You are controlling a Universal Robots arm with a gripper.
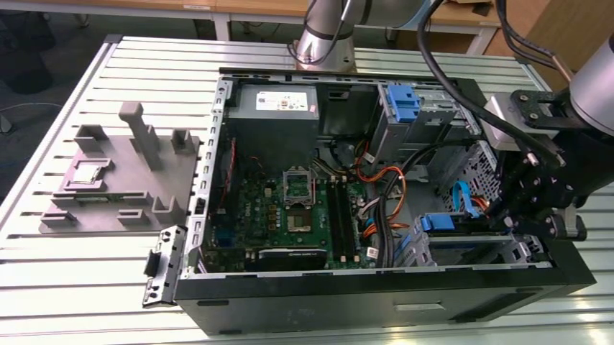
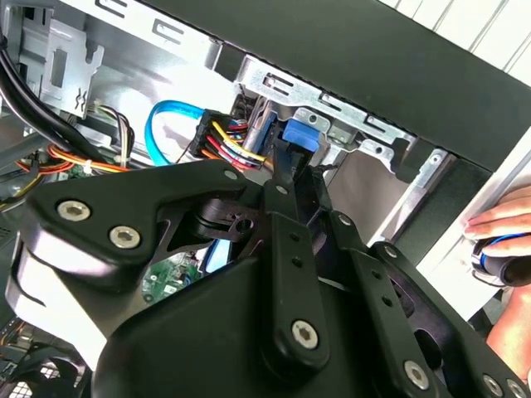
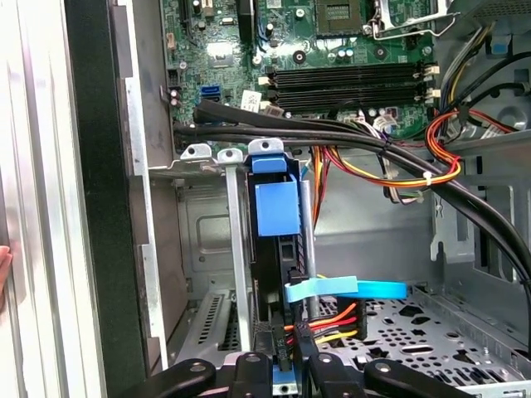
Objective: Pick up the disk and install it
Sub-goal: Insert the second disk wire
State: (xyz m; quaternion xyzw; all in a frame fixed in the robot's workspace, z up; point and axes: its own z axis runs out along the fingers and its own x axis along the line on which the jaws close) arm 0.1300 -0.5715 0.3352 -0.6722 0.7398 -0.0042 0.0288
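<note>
Exterior view: an open computer case (image 1: 384,287) lies on its side on a slatted metal surface (image 1: 77,287), with the motherboard (image 1: 287,208) exposed and a grey power-supply box (image 1: 275,103) at the far end. A grey fixture block (image 1: 115,176) sits on the surface toward the exterior view's left of the case. My arm reaches into the case at the exterior view's right, over the drive bay (image 1: 470,248) in the near corner, where a blue tab shows.

First wrist view: this camera looks straight along the bay. The disk (image 3: 278,249) stands on edge in the metal cage, its blue carrier rail (image 3: 275,207) facing the camera and a flat blue data cable (image 3: 348,290) crossing just beside it. My fingers (image 3: 286,365) sit narrow, one either side of the disk's near edge, not yet gripping it. Thick black cables (image 3: 332,133) and red-yellow-orange power wires (image 3: 398,178) run between bay and motherboard.

Second wrist view: my gripper's black linkage (image 2: 274,315) covers the foreground. Beyond it appear the blue rail end of the disk (image 2: 303,137), a looped blue cable (image 2: 166,116), and a person's hand (image 2: 502,240) resting outside the case wall.
</note>
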